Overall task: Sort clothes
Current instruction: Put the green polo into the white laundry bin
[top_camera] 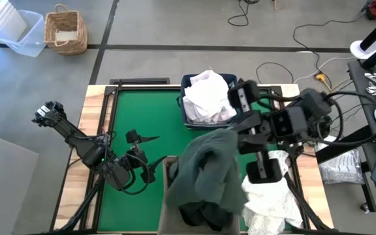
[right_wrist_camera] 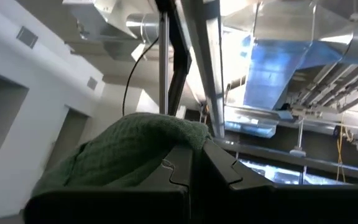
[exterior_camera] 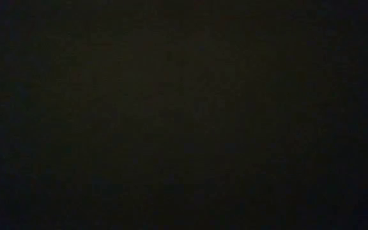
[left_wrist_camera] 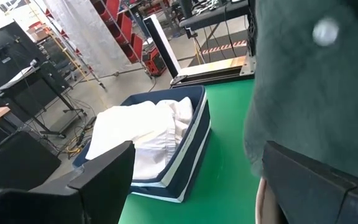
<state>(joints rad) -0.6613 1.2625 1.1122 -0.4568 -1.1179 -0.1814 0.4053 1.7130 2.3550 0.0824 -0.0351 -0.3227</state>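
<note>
A: Nearest the overhead camera is the right arm, raised over the right half of the tabletop (top_camera: pixel 142 117). What hangs from it?

B: A dark green garment (top_camera: pixel 207 166). The right gripper (right_wrist_camera: pixel 194 152) has its fingers pressed together on a fold of it, and the wrist view shows the green knit bunched right at the fingertips, with ceiling ducts beyond.

A: And where does the cloth fall?

B: It drapes down over the beige fabric bin (top_camera: pixel 169 171) at the near edge, covering most of its opening. Something black (top_camera: pixel 198 215) shows under the green hem, inside that bin as far as I can tell.

A: The other container?

B: The navy blue bin (top_camera: pixel 187 81) sits at the far edge of the green mat, heaped with white wrinkled clothes (top_camera: pixel 207 96) that rise above its rim. The left wrist view shows the same white heap (left_wrist_camera: pixel 145 134) filling it.

A: Any more clothes loose?

B: A white garment (top_camera: pixel 273 199) lies on the tabletop at the near right, beneath the right arm.

A: The left arm?

B: The left gripper (top_camera: pixel 150 138) waits well above the mat, fingers spread apart and holding nothing, just left of the hanging green garment. The low view is dark.
</note>
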